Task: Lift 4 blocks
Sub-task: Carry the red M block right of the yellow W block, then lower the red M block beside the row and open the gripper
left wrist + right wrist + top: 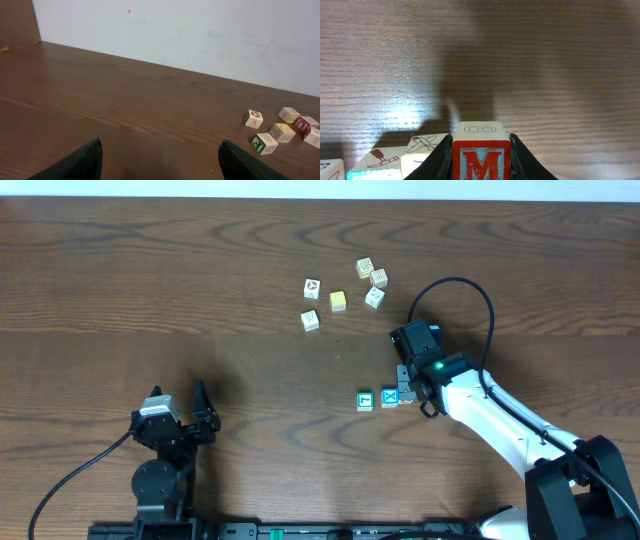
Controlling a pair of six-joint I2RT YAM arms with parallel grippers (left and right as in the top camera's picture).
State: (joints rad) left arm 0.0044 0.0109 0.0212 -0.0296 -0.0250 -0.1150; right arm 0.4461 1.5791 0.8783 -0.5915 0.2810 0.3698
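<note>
Count's on. The far cluster has six cubes: five pale cubes (312, 287) and one yellow cube (338, 301). The left wrist view agrees, six there too. Down by the right arm (500, 420), the overhead view gives two coloured ones: one teal-green cube (365, 400) and one blue cube (390, 397). The right wrist view adds one red M cube (481, 160). Beside it are two whole cubes and a sliver of one more at the frame edge, so four in that row. Which of them matches which overhead cannot be told. Two arms, counting the left arm (160, 470). Two claws: left claw (178, 398) and right claw (404, 385). One surface (150, 280).
</note>
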